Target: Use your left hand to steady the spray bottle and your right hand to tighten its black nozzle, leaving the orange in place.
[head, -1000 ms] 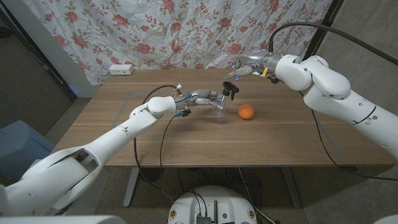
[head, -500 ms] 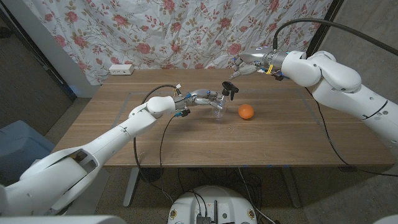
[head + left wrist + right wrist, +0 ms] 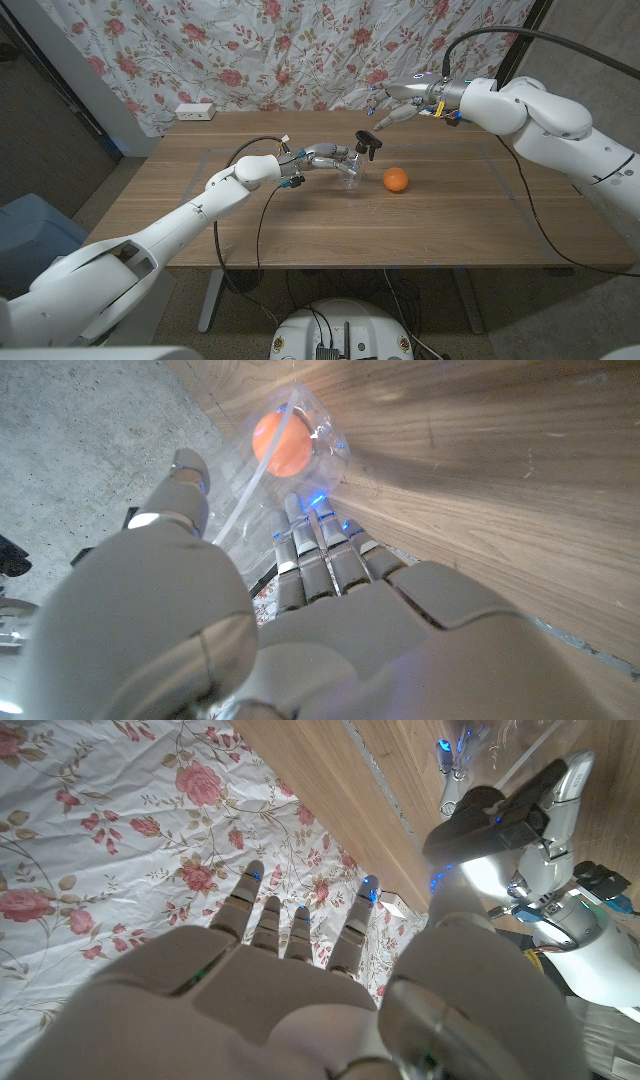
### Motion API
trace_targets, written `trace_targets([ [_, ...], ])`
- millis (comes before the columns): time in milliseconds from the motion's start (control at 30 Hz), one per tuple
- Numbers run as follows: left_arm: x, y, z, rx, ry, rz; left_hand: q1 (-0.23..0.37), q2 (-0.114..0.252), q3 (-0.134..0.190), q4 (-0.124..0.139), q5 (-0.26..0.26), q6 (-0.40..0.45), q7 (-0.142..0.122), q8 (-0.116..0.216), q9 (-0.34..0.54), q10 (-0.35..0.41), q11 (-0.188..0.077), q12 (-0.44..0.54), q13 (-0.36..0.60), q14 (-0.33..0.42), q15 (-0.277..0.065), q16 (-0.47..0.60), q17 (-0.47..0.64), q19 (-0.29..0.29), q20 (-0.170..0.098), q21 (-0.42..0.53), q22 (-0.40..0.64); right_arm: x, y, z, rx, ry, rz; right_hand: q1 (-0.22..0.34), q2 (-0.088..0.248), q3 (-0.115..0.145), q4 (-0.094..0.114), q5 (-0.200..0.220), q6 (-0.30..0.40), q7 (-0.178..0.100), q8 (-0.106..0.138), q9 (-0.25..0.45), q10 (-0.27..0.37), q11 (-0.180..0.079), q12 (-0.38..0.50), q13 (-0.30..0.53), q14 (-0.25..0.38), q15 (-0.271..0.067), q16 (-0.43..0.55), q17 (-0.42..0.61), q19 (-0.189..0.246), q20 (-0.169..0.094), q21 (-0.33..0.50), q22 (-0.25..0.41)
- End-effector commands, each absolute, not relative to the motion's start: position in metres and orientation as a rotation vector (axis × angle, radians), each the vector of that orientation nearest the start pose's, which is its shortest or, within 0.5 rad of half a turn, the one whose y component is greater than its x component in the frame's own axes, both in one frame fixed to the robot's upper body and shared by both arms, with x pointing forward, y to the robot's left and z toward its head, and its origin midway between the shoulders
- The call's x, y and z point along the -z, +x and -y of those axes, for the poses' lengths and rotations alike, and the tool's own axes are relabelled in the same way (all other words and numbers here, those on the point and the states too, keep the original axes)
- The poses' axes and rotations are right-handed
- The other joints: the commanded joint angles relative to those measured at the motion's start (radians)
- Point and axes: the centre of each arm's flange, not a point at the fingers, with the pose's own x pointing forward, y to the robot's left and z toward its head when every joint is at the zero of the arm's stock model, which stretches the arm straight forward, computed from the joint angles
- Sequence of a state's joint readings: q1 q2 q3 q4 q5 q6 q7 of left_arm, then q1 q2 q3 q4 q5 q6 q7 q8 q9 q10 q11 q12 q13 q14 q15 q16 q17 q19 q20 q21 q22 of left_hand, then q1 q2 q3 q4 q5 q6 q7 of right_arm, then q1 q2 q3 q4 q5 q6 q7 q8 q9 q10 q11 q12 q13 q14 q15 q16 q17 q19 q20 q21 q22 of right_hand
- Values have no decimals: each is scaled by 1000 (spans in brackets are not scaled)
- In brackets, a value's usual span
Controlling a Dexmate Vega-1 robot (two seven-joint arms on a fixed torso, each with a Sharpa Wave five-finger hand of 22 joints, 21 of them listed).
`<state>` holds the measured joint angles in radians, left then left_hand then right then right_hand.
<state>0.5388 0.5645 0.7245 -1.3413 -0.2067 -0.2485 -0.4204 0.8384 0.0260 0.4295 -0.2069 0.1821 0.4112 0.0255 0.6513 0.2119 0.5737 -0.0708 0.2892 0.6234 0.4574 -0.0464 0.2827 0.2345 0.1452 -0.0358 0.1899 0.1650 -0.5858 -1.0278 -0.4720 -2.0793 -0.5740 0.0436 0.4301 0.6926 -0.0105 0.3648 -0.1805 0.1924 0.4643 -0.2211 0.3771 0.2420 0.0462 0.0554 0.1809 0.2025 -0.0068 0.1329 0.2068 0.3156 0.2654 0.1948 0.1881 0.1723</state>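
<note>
Bottle [image 3: 352, 172] stands clasped in the left hand [image 3: 330, 157], nozzle [image 3: 371, 146] just past its fingertips, orange [image 3: 396, 179] close beside. Right hand [image 3: 395, 104] hangs above and beyond, fingers spread, holding nothing. Steadying looks done; tightening isn't begun. Next, I'd judge, the right hand must descend onto the nozzle and twist.

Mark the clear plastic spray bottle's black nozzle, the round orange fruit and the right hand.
black nozzle [image 3: 372, 144], head view, on the trigger head.
round orange fruit [image 3: 396, 180], head view, its middle.
right hand [image 3: 398, 103], head view, middle of the hand, above the table.
</note>
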Motion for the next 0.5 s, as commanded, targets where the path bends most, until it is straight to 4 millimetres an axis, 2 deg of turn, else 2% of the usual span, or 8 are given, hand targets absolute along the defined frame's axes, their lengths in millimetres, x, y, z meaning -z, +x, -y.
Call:
trace_targets([
  [33, -17, 637, -129, 776, 783, 609, -53, 127, 39, 36, 9, 178, -78, 124, 5, 82, -74, 9, 3, 9, -114, -1, 5, 8, -21, -2, 3, -161, 493, 205, -218, -1920, 885, 45, -9, 16, -2, -7, -23, 0, -8, 1, -40, -14, -2, 4, -22, 3, -3, 0, -13, -5, -4, -1],
  [100, -17, 637, -129, 777, 783, 608, -54, 126, 39, 36, 9, 178, -78, 123, 6, 82, -73, 9, 3, 10, -112, -1, 5, 8, -21, -2, 3, -161, 495, 207, -237, -1926, 898, 70, -10, 23, -3, -8, -37, 0, -14, 0, -65, -29, -3, 4, -33, 1, -5, -3, -19, -7, -4, -1],
  [300, -18, 637, -128, 779, 785, 608, -59, 126, 40, 38, 8, 179, -79, 123, 5, 83, -72, 9, 3, 10, -112, -2, 4, 8, -21, -2, 3, -162, 499, 212, -282, -1942, 919, 117, -15, 36, -6, -6, -56, -1, -23, -3, -106, -39, -3, 5, -51, -2, -7, -8, -31, -14, -5, -1],
  [500, -19, 638, -126, 782, 785, 609, -61, 127, 40, 38, 8, 181, -79, 123, 6, 85, -73, 9, 4, 10, -113, -3, 4, 9, -21, -2, 3, -163, 504, 216, -307, -1934, 952, 163, -23, 47, -4, -5, -69, -1, -33, -8, -145, -42, -1, 5, -76, 1, -10, -14, -66, -20, -10, -2],
])
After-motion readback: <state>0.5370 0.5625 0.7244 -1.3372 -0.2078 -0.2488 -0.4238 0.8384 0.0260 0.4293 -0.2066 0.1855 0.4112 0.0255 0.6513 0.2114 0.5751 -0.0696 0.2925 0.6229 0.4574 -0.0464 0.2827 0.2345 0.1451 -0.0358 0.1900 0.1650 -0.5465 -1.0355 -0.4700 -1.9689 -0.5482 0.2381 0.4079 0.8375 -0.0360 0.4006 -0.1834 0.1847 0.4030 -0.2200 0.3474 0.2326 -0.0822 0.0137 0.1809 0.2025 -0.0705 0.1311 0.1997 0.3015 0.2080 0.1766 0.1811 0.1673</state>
